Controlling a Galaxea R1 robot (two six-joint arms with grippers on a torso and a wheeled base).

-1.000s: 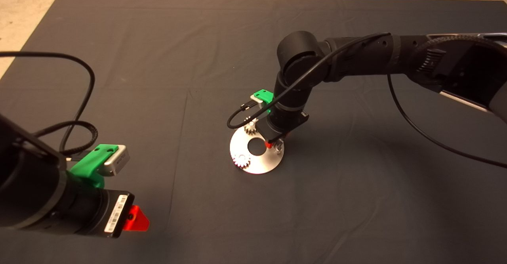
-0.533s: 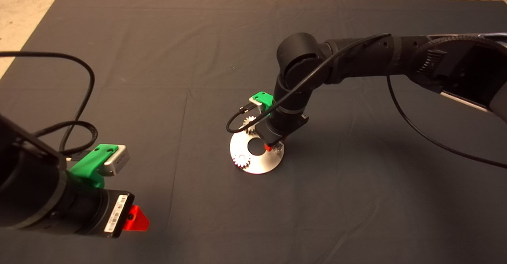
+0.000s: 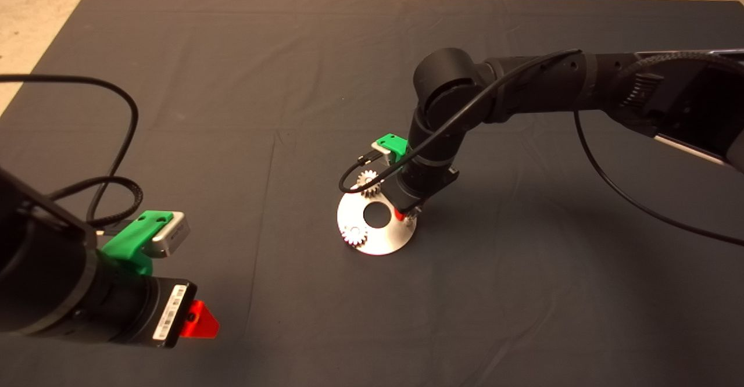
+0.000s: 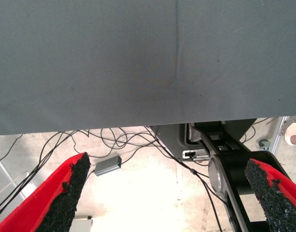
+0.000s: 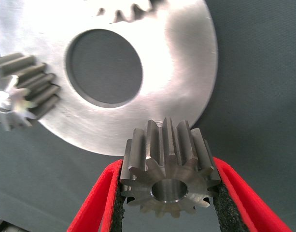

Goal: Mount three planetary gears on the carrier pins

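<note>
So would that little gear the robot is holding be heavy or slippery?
Probably heavy for its size: the gear looks like solid metal. Its smooth steel could be slippery, but the teeth sit against the right gripper's rough black pads, so it likely stays put.

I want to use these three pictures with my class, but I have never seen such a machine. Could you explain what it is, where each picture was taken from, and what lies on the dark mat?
This is a robot with two black arms, each ending in a black claw with two red fingers. The wide picture looks down from above onto the dark grey mat. The other two come from cameras on the wrists.

On the mat lies a flat round silver plate with a large centre hole. Two small silvery-grey toothed gears already sit on it. The right claw is over the plate's right edge, shut on a third gear, seen close up between its black pads in its wrist picture.

The left claw waits at the lower left, open and empty; its wrist camera sees the mat's edge and cables on the floor beyond.
</note>
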